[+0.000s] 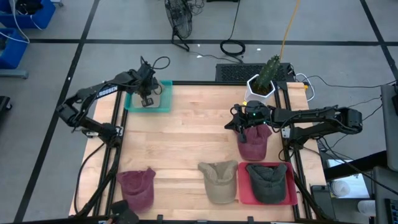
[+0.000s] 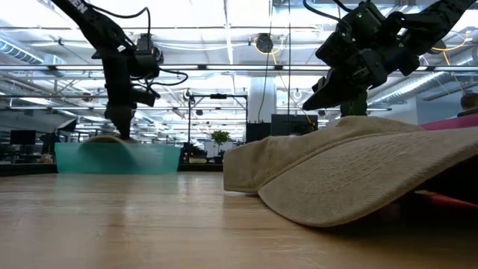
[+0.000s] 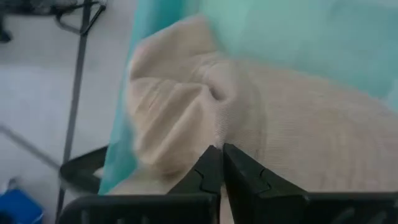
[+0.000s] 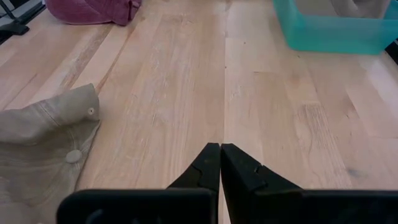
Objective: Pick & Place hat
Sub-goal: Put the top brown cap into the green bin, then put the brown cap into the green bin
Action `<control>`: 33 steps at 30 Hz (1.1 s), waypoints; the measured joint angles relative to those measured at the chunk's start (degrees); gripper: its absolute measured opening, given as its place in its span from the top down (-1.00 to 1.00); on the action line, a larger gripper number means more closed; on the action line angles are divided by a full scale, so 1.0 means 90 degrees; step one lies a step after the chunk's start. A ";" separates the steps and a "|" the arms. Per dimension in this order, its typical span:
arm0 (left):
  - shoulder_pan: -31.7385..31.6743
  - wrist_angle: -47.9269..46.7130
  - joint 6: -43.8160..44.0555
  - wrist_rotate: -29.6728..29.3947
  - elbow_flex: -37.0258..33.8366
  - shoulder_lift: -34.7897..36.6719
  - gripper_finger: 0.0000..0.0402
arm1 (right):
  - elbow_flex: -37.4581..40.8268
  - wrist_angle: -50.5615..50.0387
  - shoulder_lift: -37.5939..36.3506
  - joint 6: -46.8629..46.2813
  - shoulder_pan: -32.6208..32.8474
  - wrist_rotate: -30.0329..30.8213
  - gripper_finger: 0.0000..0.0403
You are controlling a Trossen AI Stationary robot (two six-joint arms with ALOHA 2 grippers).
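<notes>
Over the counter's (image 1: 186, 140) far-left corner, "ROSSEN"-lettered left gripper (image 1: 148, 99) pinches tan cloth (image 3: 186, 118) in teal tray (image 1: 163, 107); right gripper (image 1: 242, 132) closed, empty.

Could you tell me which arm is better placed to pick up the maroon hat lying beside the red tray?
Right. The right tool hangs directly over that maroon hat, next to the red tray. The left tool is across the table over the teal tray.

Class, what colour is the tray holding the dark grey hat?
Red: the tray under the dark grey hat shows best in the high view.
</notes>
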State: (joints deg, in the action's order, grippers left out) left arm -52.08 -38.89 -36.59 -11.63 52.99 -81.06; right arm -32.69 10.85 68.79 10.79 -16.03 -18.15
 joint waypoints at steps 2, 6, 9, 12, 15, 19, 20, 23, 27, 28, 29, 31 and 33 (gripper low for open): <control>0.0002 0.0017 0.0078 -0.0235 -0.0002 0.0002 0.83 | 0.0000 0.0001 0.0000 0.0002 0.0000 0.0000 0.98; 0.0053 0.0176 0.0150 -0.0370 0.0000 0.0002 0.65 | 0.0000 0.0000 0.0000 0.0046 0.0000 0.0000 0.98; 0.0186 0.0346 0.0147 -0.0340 -0.0001 0.0002 0.54 | 0.0000 0.0000 0.0000 0.0046 0.0000 0.0000 0.98; 0.0334 0.0484 0.0118 -0.0419 0.0000 0.0002 0.47 | 0.0000 0.0002 0.0000 0.0046 0.0000 0.0000 0.98; 0.0471 0.0543 0.0157 -0.0568 0.0000 0.0002 0.44 | 0.0000 0.0000 0.0000 0.0046 0.0000 0.0000 0.98; 0.0726 0.0458 0.0414 -0.0621 0.0000 0.0005 0.44 | 0.0000 0.0000 0.0000 0.0046 0.0000 0.0000 0.98; 0.0806 0.0424 0.0517 -0.0623 -0.0002 0.0005 0.44 | 0.0000 0.0000 0.0000 0.0046 0.0000 0.0000 0.98; 0.1074 0.0324 0.0912 -0.0622 -0.0002 0.0050 0.44 | 0.0000 0.0000 0.0000 0.0047 0.0000 0.0000 0.98; 0.1485 0.0227 0.1479 -0.0623 -0.0002 0.0255 0.44 | 0.0000 0.0000 0.0000 0.0061 0.0000 0.0000 0.98; 0.1592 0.0217 0.1594 -0.0622 -0.0001 0.0348 0.44 | 0.0000 0.0000 0.0000 0.0065 0.0000 0.0000 0.98; 0.1688 0.0195 0.1710 -0.0621 -0.0001 0.0452 0.44 | 0.0000 0.0000 0.0000 0.0068 0.0000 0.0000 0.98; 0.1922 0.0100 0.2004 -0.0617 -0.0002 0.0690 0.44 | 0.0000 0.0000 0.0000 0.0069 0.0000 0.0000 0.98; 0.2173 0.0088 0.2448 -0.0556 -0.0002 0.0980 0.44 | 0.0000 0.0001 -0.0005 0.0070 0.0000 0.0000 0.98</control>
State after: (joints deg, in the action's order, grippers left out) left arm -32.52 -38.10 -14.56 -16.63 52.98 -72.24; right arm -32.69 10.87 68.75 11.41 -16.03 -18.15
